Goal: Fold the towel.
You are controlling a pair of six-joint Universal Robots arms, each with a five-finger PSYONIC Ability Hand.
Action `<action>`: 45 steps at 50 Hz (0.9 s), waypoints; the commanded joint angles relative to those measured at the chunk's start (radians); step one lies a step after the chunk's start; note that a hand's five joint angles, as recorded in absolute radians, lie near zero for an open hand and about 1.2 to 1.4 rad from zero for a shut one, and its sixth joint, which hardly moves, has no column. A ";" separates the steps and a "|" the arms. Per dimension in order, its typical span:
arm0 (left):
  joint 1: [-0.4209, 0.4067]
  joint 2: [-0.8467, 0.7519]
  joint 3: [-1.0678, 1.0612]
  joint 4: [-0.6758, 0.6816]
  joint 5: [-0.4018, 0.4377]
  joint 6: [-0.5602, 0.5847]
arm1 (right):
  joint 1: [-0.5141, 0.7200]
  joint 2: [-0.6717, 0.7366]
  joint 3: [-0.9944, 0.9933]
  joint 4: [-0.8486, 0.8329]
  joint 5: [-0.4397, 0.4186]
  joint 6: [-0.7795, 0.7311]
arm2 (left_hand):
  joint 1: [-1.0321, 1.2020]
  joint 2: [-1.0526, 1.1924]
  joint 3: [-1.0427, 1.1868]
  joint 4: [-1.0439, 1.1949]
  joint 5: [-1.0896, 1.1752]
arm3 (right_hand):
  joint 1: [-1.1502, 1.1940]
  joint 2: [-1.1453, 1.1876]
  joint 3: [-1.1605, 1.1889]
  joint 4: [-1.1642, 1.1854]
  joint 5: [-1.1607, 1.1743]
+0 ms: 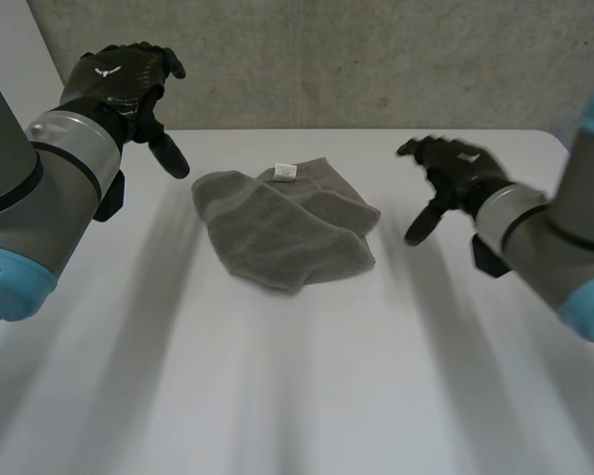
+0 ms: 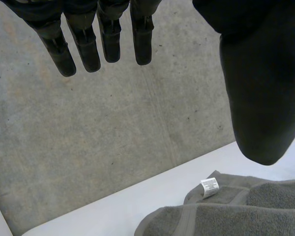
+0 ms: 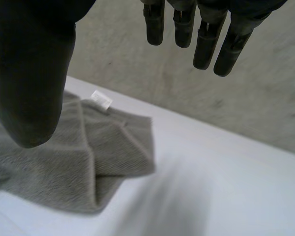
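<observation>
The white table (image 1: 277, 396) is lying under the grey towel (image 1: 277, 233) and reaching out past it on every side. The grey concrete wall (image 1: 327, 59) is standing behind the towel, past the table's far edge. The towel is lying in a loose heap, partly folded over itself, and nothing is touching it. The left hand (image 1: 124, 84) is hanging in the air to the left of the towel, well apart from it. Its fingers are stretching out straight, wide from the thumb, holding nothing. The right hand (image 1: 455, 178) is hanging to the right of the towel, near it but not touching. Its fingers are straight and spread wide too, holding nothing. A small white label (image 1: 285, 172) is sitting on the towel's far edge.
</observation>
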 commanded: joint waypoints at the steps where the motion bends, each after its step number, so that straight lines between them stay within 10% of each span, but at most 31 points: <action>1: 0.011 0.008 0.005 0.003 0.000 -0.001 | 0.050 0.248 -0.115 -0.114 -0.026 0.075 | -0.057 -0.055 -0.058 -0.065 -0.027 | -0.052 -0.062 -0.065 -0.077 -0.055; 14: 0.019 0.008 0.000 0.010 0.000 -0.001 | 0.067 0.541 -0.337 -0.087 -0.031 0.178 | -0.057 -0.055 -0.058 -0.065 -0.027 | 0.140 0.130 0.127 0.115 0.137; 22: 0.019 -0.003 -0.001 0.010 0.000 -0.001 | 0.067 0.534 -0.349 -0.058 -0.057 0.210 | -0.060 -0.058 -0.061 -0.068 -0.029 | 0.918 0.908 0.905 0.893 0.915; 36: -0.003 -0.046 -0.037 0.036 0.025 0.006 | 0.060 0.147 -0.122 -0.053 -0.186 0.186 | -0.057 -0.055 -0.058 -0.065 -0.027 | 1.169 1.160 1.156 1.144 1.166; 45: -0.027 -0.075 -0.057 0.030 0.245 0.015 | 0.041 -0.078 0.028 0.003 -0.237 -0.044 | -0.048 -0.046 -0.049 -0.057 -0.018 | 1.169 1.160 1.156 1.144 1.166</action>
